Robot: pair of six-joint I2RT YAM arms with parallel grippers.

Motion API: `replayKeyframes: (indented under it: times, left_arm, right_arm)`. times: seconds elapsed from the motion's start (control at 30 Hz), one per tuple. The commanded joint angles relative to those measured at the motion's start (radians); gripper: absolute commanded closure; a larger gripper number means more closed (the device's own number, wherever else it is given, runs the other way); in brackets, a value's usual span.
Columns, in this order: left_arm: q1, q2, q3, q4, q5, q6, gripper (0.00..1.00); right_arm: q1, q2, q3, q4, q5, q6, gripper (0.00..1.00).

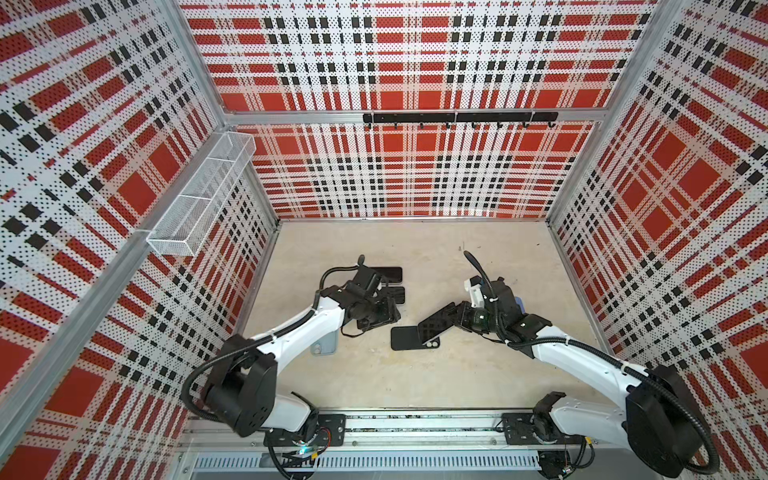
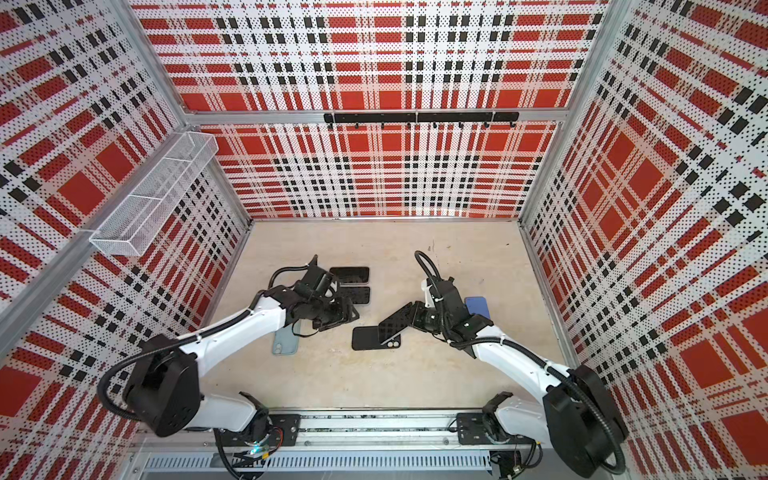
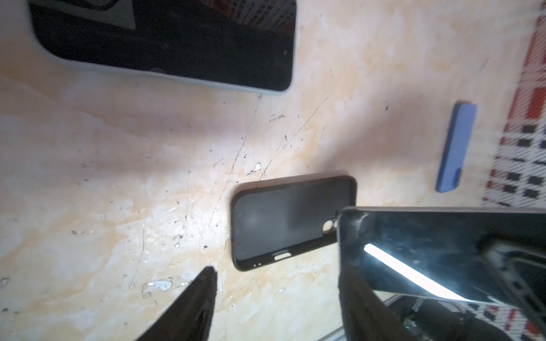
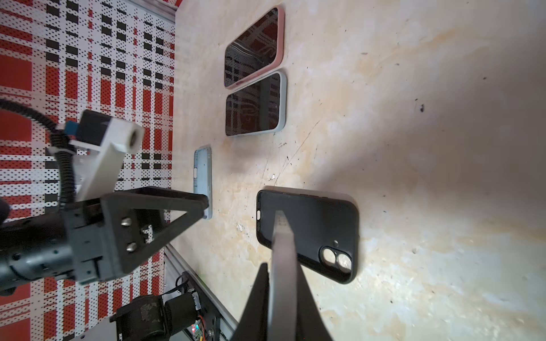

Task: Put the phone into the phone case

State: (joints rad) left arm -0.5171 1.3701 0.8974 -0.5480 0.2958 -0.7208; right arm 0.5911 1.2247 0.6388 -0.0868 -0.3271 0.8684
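Pinching a phone (image 4: 282,236) flat between its fingers, the right gripper (image 4: 280,274) holds it tilted. The phone's far end hangs over the black phone case (image 4: 319,218), which lies hollow side up on the table (image 4: 413,177) just past the fingertips; whether they touch is unclear. The left gripper (image 3: 274,274) has its fingers (image 3: 204,289) spread and empty, the case just ahead of them.
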Motion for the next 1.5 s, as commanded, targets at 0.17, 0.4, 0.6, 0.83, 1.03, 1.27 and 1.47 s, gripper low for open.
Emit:
replayKeyframes:
  times: [0.17, 0.4, 0.6, 0.83, 1.03, 1.27, 1.47]
  left_arm:
    - [0.058, -0.125, -0.262, 0.328, 0.187, -0.138, 0.17]
    - [0.062, -0.104, -0.388, 0.514, 0.202, -0.226, 0.17]
    - [0.058, -0.073, -0.425, 0.570, 0.179, -0.242, 0.17]
    - [0.039, 0.018, -0.435, 0.653, 0.157, -0.268, 0.17]
    - [-0.001, 0.102, -0.439, 0.732, 0.145, -0.299, 0.00]
    - [-0.020, 0.119, -0.426, 0.758, 0.144, -0.319, 0.00]
    - [-0.025, 0.095, -0.430, 0.758, 0.130, -0.334, 0.00]
  right_arm:
    - [0.090, 0.153, 0.033, 0.255, 0.051, 0.045, 1.00]
    - [0.124, 0.262, 0.035, 0.360, 0.062, 0.047, 1.00]
    - [0.123, 0.292, 0.000, 0.407, 0.071, 0.035, 1.00]
    - [0.128, 0.362, -0.073, 0.485, 0.089, 0.031, 1.00]
    - [0.151, 0.385, -0.137, 0.533, 0.137, 0.027, 1.00]
    - [0.180, 0.463, -0.151, 0.544, 0.161, -0.006, 1.00]
    - [0.180, 0.485, -0.135, 0.504, 0.146, -0.012, 1.00]
